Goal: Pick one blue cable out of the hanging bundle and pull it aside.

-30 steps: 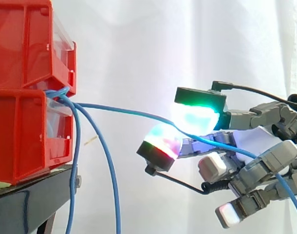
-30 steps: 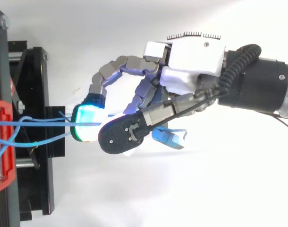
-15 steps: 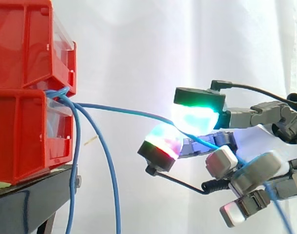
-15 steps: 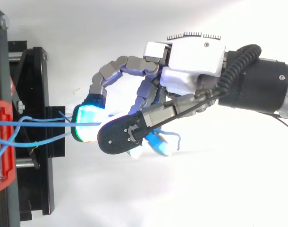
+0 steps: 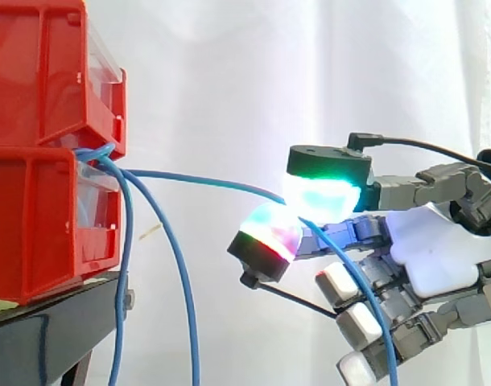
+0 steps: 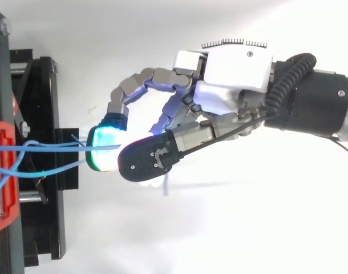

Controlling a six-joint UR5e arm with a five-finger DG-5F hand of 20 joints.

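White curtain (image 5: 229,80) backdrop, and your hand (image 5: 435,249) at 3 o'clock has one blue cable (image 5: 205,182) pinched between its glowing pads (image 5: 322,193), other fingers loose, so it stretches away from the bundle (image 5: 125,265) hanging off the red bins (image 5: 36,161) at 9 o'clock.

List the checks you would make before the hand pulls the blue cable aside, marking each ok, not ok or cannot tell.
1. One cable pinched between the hand's fingers: ok.
2. Other cables hang free of the hand: ok.
3. Pinched cable runs out from the bins: ok.
4. Cable's loose tail clear of the lower fingers: cannot tell.
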